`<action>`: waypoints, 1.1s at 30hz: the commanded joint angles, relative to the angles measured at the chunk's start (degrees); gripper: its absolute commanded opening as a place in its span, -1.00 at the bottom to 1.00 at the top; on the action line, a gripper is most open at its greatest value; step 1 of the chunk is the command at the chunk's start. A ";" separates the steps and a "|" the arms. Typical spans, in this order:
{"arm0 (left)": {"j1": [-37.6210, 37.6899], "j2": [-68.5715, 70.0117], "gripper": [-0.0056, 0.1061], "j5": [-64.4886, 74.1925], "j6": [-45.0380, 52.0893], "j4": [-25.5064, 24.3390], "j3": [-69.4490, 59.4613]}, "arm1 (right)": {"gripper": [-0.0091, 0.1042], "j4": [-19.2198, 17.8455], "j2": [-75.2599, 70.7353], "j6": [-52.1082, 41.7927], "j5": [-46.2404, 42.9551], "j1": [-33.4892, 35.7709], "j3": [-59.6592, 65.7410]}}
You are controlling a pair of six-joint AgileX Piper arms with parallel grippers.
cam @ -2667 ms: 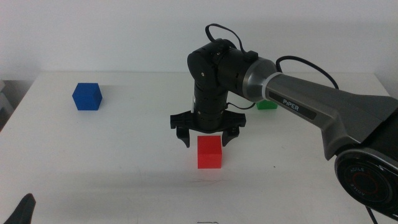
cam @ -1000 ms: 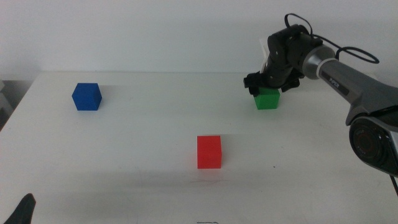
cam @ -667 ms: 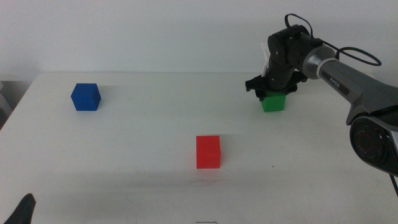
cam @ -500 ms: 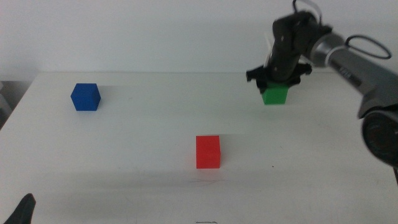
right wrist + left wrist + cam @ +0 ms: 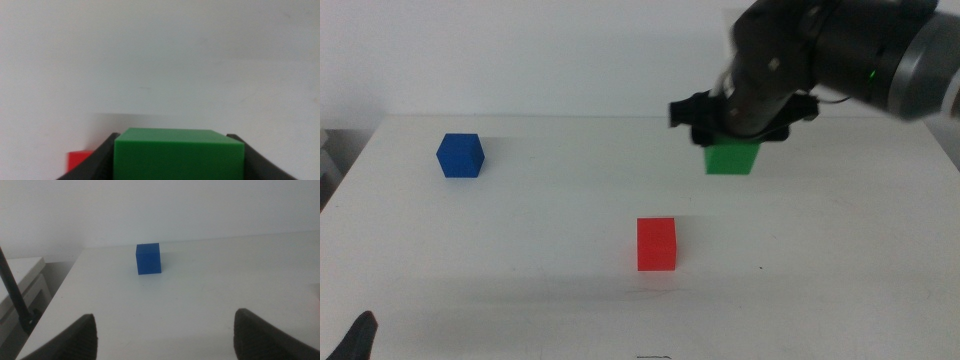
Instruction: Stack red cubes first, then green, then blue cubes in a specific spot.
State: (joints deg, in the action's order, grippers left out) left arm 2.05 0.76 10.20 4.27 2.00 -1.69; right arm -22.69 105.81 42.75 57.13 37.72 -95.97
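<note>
The red cube (image 5: pixel 656 245) stands alone on the white table, in the middle of the near half. Above the table and to the back right of it hangs the green cube (image 5: pixel 732 158), with my right gripper (image 5: pixel 732 148) shut on it. In the right wrist view the green cube (image 5: pixel 179 152) fills the gap between the two jaws, and a corner of the red cube (image 5: pixel 80 159) shows beyond. The blue cube (image 5: pixel 459 156) sits at the far left, ahead of my left gripper (image 5: pixel 165 317), which is open and waits at the near left corner (image 5: pixel 360 338). In the left wrist view the blue cube (image 5: pixel 148 258) sits well beyond the jaws.
The right arm's dark body (image 5: pixel 840 45) reaches in from the upper right over the table's back. The table's left edge (image 5: pixel 60 287) runs close to the blue cube, with a grey stand beside it.
My right gripper left the red cube, went to the green cube at the back right, shut on it, lifted it and carried it leftward, toward the camera. Red and blue cubes stayed put.
</note>
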 commanded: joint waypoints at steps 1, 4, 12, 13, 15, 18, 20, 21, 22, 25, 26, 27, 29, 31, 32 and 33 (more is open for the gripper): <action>0.05 1.16 0.77 -4.76 -0.26 0.23 0.19 | -0.86 -7.06 -3.11 7.55 -1.56 3.64 0.16; 0.05 1.16 0.77 -4.76 -0.26 0.23 0.19 | -0.86 -9.23 -2.36 12.34 -1.69 8.21 -0.02; 0.05 1.16 0.77 -4.76 -0.26 0.23 0.19 | -0.86 -11.26 0.58 18.17 -3.81 11.20 -0.14; 0.05 1.16 0.77 -4.76 -0.26 0.23 0.19 | -0.86 -11.26 1.17 18.59 -3.81 11.25 -0.14; 0.05 1.16 0.77 -4.76 -0.26 0.23 0.19 | -0.86 -11.02 2.17 19.06 -3.81 11.25 -0.14; 0.05 1.16 0.77 -4.76 -0.26 0.23 0.19 | -0.86 -12.18 3.19 18.84 -3.81 11.25 -0.26; 0.05 1.16 0.77 -4.76 -0.26 0.23 0.19 | -0.86 -12.27 3.69 18.90 -3.81 11.25 -0.53; 0.05 1.16 0.77 -4.76 -0.26 0.23 0.19 | -0.86 -11.90 4.04 18.84 -3.72 11.25 -0.93; 0.05 1.16 0.77 -4.76 -0.26 0.23 0.19 | -0.86 -11.38 4.53 18.70 -3.67 11.25 -1.38; 0.05 1.16 0.77 -4.76 -0.26 0.23 0.19 | -0.86 -9.87 6.21 16.85 -2.61 11.25 -3.36; 0.05 1.16 0.77 -4.76 -0.26 0.23 0.19 | -0.86 -9.56 6.78 16.33 -2.14 11.25 -4.06; 0.05 1.16 0.77 -4.76 -0.26 0.23 0.19 | -0.86 -9.41 7.39 15.68 -1.57 11.25 -4.96; 0.05 1.16 0.77 -4.76 -0.26 0.23 0.19 | -0.86 -9.12 8.64 14.72 -0.28 11.25 -6.57; 0.05 1.16 0.77 -4.76 -0.26 0.23 0.19 | -0.86 -8.91 9.61 13.83 1.12 11.19 -7.80; 0.05 1.16 0.77 -4.76 -0.26 0.23 0.19 | -0.86 -8.91 9.98 13.70 1.79 11.19 -8.10; 0.05 1.16 0.77 -4.76 -0.26 0.23 0.19 | -0.86 -8.91 10.20 13.70 2.10 11.19 -8.28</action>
State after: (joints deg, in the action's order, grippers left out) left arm 2.05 0.76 10.20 4.27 2.00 -1.69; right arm -29.35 119.19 57.30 58.57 48.95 -102.01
